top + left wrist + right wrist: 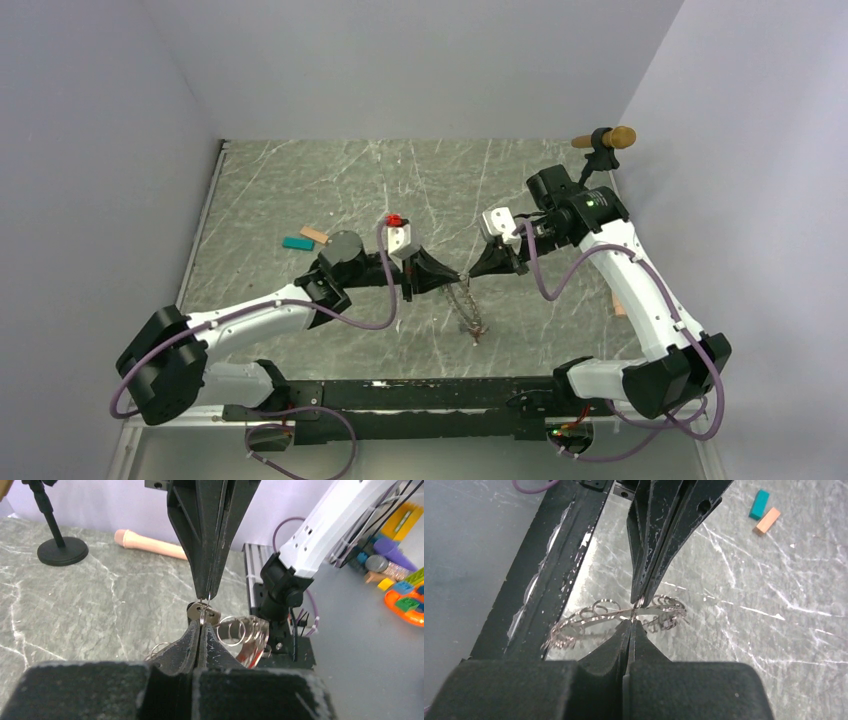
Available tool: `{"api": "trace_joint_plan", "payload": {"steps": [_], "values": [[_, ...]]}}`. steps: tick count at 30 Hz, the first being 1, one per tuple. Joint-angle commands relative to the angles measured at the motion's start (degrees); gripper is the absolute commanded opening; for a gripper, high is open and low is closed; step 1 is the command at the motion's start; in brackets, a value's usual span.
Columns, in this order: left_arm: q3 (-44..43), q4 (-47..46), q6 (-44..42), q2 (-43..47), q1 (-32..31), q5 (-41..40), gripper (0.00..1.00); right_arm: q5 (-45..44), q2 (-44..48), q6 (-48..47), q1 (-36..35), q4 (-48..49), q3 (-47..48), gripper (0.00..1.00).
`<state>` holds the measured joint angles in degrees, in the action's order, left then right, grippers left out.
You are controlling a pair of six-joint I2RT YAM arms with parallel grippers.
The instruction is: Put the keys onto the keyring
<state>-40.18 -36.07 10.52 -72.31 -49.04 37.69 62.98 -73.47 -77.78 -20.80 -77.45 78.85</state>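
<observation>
Well, the left pincer [452, 277] and right pincer [477, 270] meet tip to tip, each clamped shut on the top of the keyring [468, 312] — its tail hangs toward the grey, white-veined table [300, 180]. Beyond the keyring, on the left arm's side, lie a teal block [297, 243] and a tan block [314, 235] — bare pale walls [400, 70] all round.

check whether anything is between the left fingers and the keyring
Nothing visible is. The left fingers are shut on the keyring, tip to tip with the right fingers, which pinch it too.
</observation>
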Motion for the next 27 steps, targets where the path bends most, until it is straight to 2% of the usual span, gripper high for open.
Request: {"api": "trace_joint_plan", "payload": {"steps": [1,14,27], "values": [[3.5,-9.0,7.7,3.2,2.4,1.0,0.00,1.6,2.5,-3.1,0.8,0.5,-0.5,0.00],[7.1,-30.1,22.6,0.5,2.8,-3.3,0.00,4.1,2.3,-9.8,-0.1,-1.8,-3.3,0.00],[8.3,-29.8,21.6,1.0,-3.1,-20.6,0.00,4.2,3.9,-5.4,-2.1,3.5,-5.7,0.00]]}}
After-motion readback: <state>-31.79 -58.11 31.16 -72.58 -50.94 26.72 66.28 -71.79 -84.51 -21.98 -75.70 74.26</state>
